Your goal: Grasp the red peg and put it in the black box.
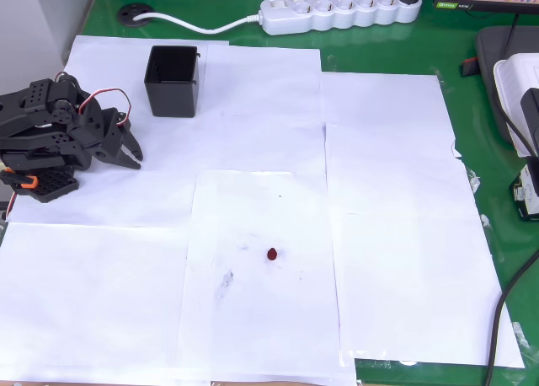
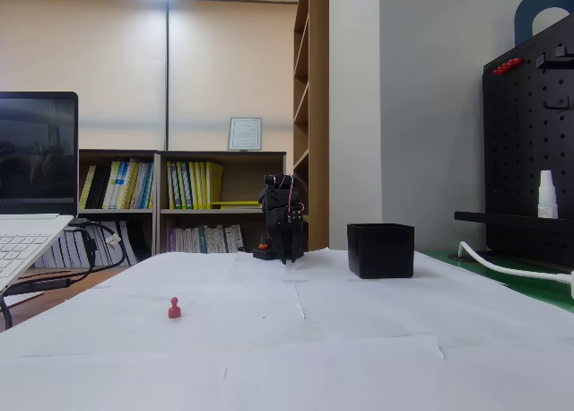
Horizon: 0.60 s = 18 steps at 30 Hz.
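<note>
- Jaws of the gripper (image 1: 130,154) slightly open, holding nothing, folded back by the arm's base.
- Red peg (image 1: 272,254) out on white paper (image 1: 396,234), well apart from the jaws.
- Black box (image 1: 173,81) near the jaws, upright, apart from them.

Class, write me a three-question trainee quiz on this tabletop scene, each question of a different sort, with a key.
1. True or false: the red peg lies inside the black box.
2. In the overhead view, the gripper sits: A) left of the peg, B) right of it, C) over it.
3. Fill in: the peg rests on white ____.

Key: 1 false; 2 A; 3 paper.
</note>
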Each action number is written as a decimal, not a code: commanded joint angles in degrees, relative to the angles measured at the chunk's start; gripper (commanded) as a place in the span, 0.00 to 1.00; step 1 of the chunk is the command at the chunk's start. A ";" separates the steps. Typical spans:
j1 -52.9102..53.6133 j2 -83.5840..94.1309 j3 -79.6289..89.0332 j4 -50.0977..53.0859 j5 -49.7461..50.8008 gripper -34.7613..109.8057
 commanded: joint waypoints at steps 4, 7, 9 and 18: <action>0.44 0.09 0.88 4.13 -0.62 0.24; 2.99 0.35 2.90 2.11 -2.11 0.24; 4.83 3.96 6.77 1.41 -3.16 0.24; 14.33 32.70 39.29 6.24 -5.10 0.24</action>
